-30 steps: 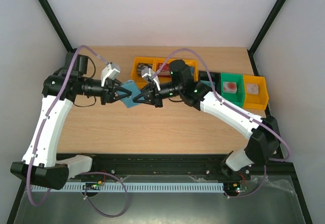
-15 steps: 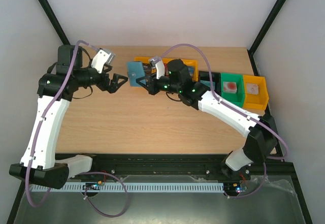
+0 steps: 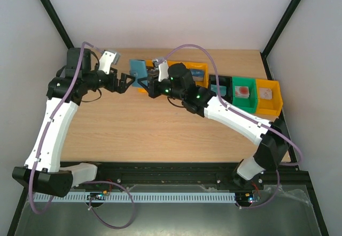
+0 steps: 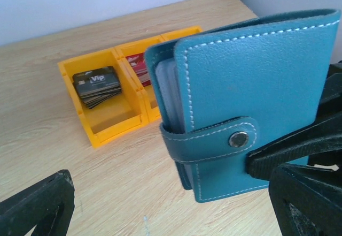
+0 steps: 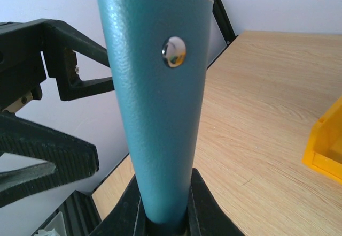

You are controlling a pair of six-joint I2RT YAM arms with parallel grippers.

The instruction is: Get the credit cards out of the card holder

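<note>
The teal card holder (image 3: pixel 138 68) hangs upright above the back of the table, its snap strap (image 4: pixel 214 139) fastened. My right gripper (image 3: pixel 148 82) is shut on its lower edge (image 5: pixel 163 214). My left gripper (image 3: pixel 124 81) stands wide open just left of the holder and touches nothing; its fingers (image 4: pixel 37 209) frame the holder (image 4: pixel 256 81) in the left wrist view. Pale grey edges (image 4: pixel 170 86) show inside the holder's open side. Dark credit cards (image 4: pixel 97 84) lie in a yellow bin (image 4: pixel 109 123), with reddish ones (image 4: pixel 140 70) in the compartment beside it.
A row of bins runs along the back right: the yellow bin (image 3: pixel 199 68), a green one (image 3: pixel 243 94) and another yellow one (image 3: pixel 269 96). Black frame posts stand at the table's back corners. Bare wood lies in front of both grippers.
My left gripper let go of the card holder, opened wide and pulled back to the left. My right gripper carried the holder toward the back and stood it upright.
</note>
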